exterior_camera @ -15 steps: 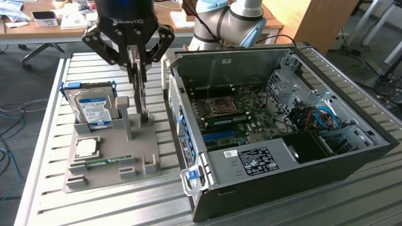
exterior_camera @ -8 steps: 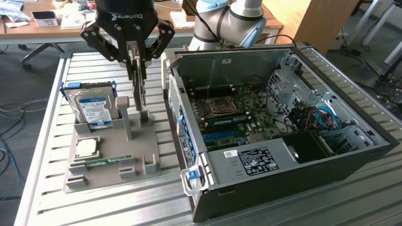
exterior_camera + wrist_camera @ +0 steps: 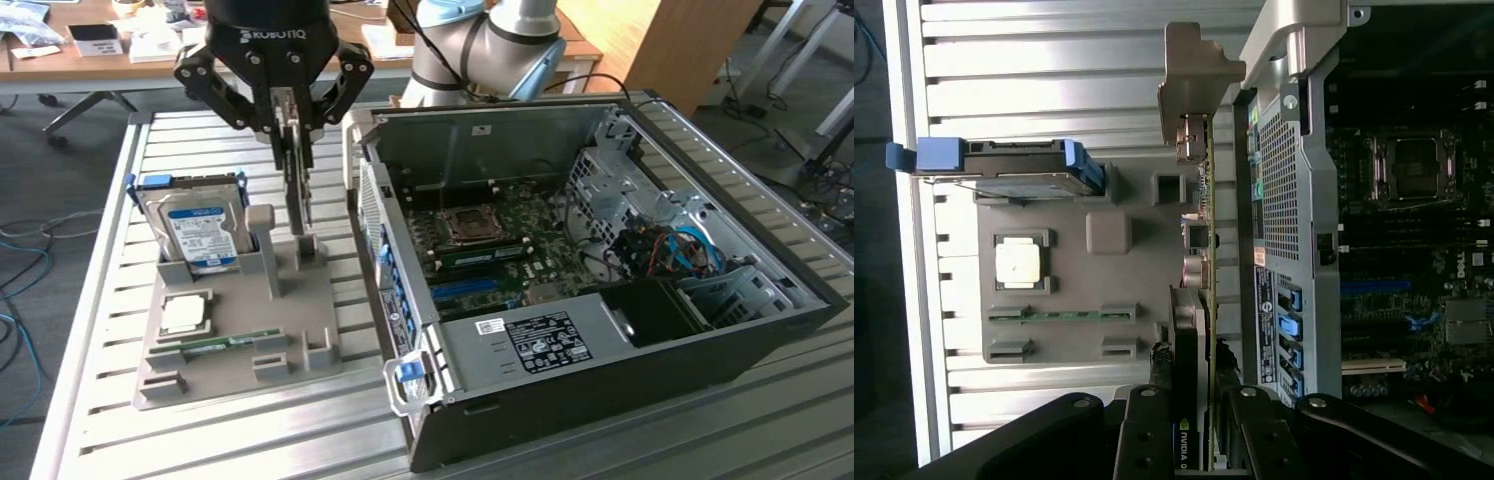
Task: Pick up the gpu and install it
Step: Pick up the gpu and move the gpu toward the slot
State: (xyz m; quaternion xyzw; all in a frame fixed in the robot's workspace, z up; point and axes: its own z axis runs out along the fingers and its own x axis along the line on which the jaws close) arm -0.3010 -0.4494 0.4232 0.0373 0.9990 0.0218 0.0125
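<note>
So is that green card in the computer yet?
Not yet: the gpu hangs above the grey holder, outside the computer case, gripper shut on it.

The bench [image 3: 94,330] is made of long silver metal strips with thin gaps between them. Bright light makes it shine. Beside it, on the exterior view's left, the floor [image 3: 60,190] is dark grey, and blue and white cables [image 3: 19,290] lie on it. Behind the bench stands a wooden desk [image 3: 80,62] with papers [image 3: 30,35] and a small box [image 3: 96,40] on top. Dark chair legs [image 3: 83,108] show under the desk. A tall wooden board [image 3: 661,40] stands at the back, on the exterior view's right.
</note>
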